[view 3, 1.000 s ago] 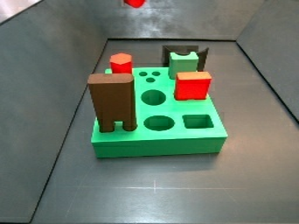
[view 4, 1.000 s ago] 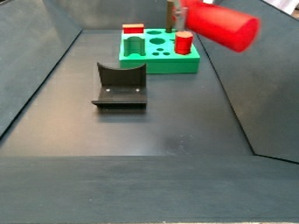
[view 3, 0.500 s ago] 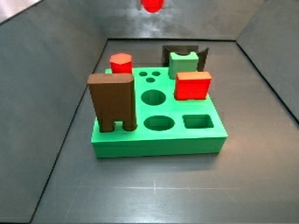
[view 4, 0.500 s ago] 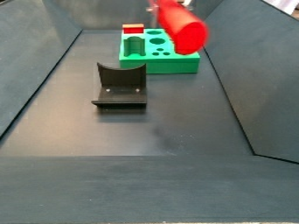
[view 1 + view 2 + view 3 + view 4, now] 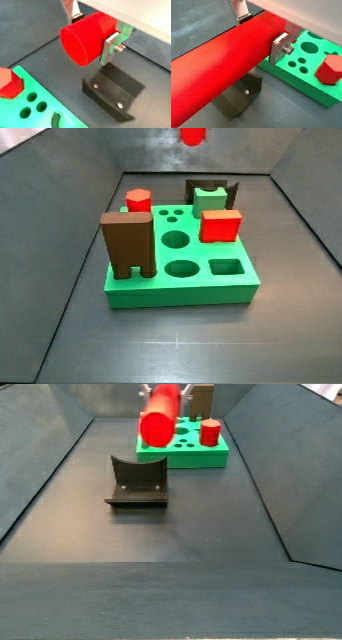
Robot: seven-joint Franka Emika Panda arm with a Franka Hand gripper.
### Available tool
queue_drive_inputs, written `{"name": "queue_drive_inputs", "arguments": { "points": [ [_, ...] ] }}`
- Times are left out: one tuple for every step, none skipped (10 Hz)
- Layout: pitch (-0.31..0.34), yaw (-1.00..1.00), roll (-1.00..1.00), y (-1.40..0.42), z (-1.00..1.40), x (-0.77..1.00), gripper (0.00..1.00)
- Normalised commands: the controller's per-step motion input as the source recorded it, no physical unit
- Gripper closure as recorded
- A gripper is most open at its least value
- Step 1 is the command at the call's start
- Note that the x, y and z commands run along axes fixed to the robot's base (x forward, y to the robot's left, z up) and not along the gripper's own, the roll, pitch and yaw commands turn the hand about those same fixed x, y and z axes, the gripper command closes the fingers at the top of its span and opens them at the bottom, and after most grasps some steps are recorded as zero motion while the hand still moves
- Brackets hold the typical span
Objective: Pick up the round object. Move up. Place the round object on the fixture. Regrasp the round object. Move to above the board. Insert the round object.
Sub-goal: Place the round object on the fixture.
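Gripper [image 5: 93, 31] sat clamped on the round object [image 5: 87, 38], and we saw both silver fingers [image 5: 282, 44] pressed flat against its sides. We watched the red peg [image 5: 160, 414] hang lying down, long axis level, high over the floor, above the fixture [image 5: 136, 482] and near the green board [image 5: 187, 451], one flat end facing a side view

Gripper [image 5: 93, 31], above fixture: silver plate fingers [image 5: 112, 44]. Between them, round object [image 5: 228, 62]: plain glossy red, no pattern. Fixture [image 5: 115, 92] below gripper: dark brown-black; nothing inside. Board [image 5: 183, 271] beyond: bright green, dark holes. Brown block [image 5: 128, 244]: brown. Cube [image 5: 219, 226], hexagonal peg [image 5: 138, 200]: red. Floor [image 5: 160, 534]: dark grey.
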Motion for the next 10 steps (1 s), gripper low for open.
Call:
{"name": "queue_drive_inputs", "arguments": {
  "points": [
    [0.063,-0.13,-0.12,-0.02,-0.01,0.94,1.0],
    [0.08,-0.09,-0.1,-0.01,0.0,0.82,1.0],
    [0.067,0.1,-1.0,-0.21,0.17,0.58,1.0],
    [0.074,0.1,-1.0,-0.18,0.17,0.47,1.0],
    [0.081,0.09,-1.0,-0.11,0.14,0.39,1.0],
    [0.098,0.07,-1.0,-0.02,0.04,0.21,1.0],
    [0.105,0.07,-1.0,0.0,0.01,0.14,1.0],
    [0.115,0.05,-1.0,0.03,0.02,0.03,1.0],
    [0.115,0.04,-1.0,0.03,0.02,0.01,1.0],
    [0.125,0.02,-1.0,0.03,0.0,0.03,1.0]
  ]
}}
